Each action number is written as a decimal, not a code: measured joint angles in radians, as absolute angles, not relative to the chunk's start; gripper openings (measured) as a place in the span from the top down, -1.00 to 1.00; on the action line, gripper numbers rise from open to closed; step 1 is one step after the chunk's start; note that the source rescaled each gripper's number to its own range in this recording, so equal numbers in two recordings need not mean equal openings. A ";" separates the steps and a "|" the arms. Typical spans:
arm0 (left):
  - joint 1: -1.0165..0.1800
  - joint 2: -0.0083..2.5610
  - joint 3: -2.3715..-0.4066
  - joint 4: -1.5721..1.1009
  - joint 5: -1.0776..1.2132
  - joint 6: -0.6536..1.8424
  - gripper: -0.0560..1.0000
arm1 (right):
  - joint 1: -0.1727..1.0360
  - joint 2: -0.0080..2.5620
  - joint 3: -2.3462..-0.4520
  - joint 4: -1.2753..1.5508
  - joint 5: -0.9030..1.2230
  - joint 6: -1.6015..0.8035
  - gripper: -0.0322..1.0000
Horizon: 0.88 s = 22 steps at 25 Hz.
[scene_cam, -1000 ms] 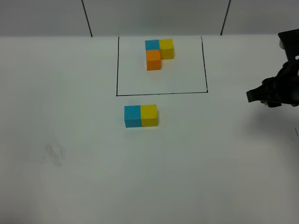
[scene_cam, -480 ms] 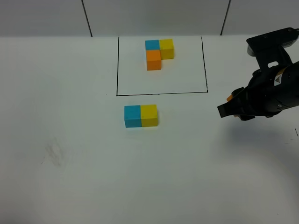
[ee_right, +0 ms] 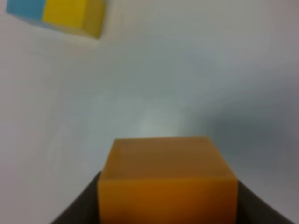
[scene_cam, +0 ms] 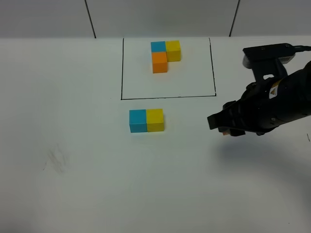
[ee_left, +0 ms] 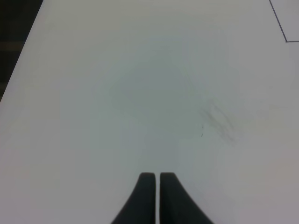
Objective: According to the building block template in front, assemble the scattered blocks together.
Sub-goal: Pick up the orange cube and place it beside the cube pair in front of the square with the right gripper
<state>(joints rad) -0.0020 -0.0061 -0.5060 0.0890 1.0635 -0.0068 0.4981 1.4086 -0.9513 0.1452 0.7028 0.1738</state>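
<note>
The template (scene_cam: 164, 55), an L of blue, yellow and orange cubes, sits inside a black-line frame at the back. A loose blue cube (scene_cam: 137, 121) and yellow cube (scene_cam: 155, 120) stand side by side, touching, below the frame; they also show in the right wrist view (ee_right: 56, 15). My right gripper (scene_cam: 225, 129) is shut on the orange cube (ee_right: 167, 186) and holds it above the table, to the right of the pair. My left gripper (ee_left: 153, 179) is shut and empty over bare table; it is out of the exterior view.
A faint grey smudge (scene_cam: 57, 161) marks the white table at the left. A corner of the black frame line (ee_left: 280, 28) shows in the left wrist view. The table's edge with a dark gap (ee_left: 14, 42) also shows there.
My right arm has moved left and forward with the orange cube, from the table's right edge toward the blue and yellow pair. The cubes on the table have not moved.
</note>
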 joint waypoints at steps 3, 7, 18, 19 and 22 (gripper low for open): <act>-0.002 -0.006 -0.506 0.089 1.063 -0.007 0.89 | 0.575 1.409 -0.951 0.106 0.681 0.259 -0.18; -0.002 -0.006 -0.506 0.089 1.063 -0.007 0.89 | 0.681 1.409 -0.951 0.008 0.631 0.385 -0.18; -0.002 -0.006 -0.506 0.089 1.063 -0.007 0.89 | 0.833 1.441 -0.951 -0.052 0.504 0.529 -0.18; -0.002 -0.006 -0.506 0.089 1.063 -0.007 0.89 | 0.841 1.456 -0.951 -0.051 0.503 0.550 -0.18; -0.002 -0.006 -0.506 0.089 1.063 -0.007 0.89 | 0.863 1.503 -0.951 -0.049 0.503 0.591 -0.18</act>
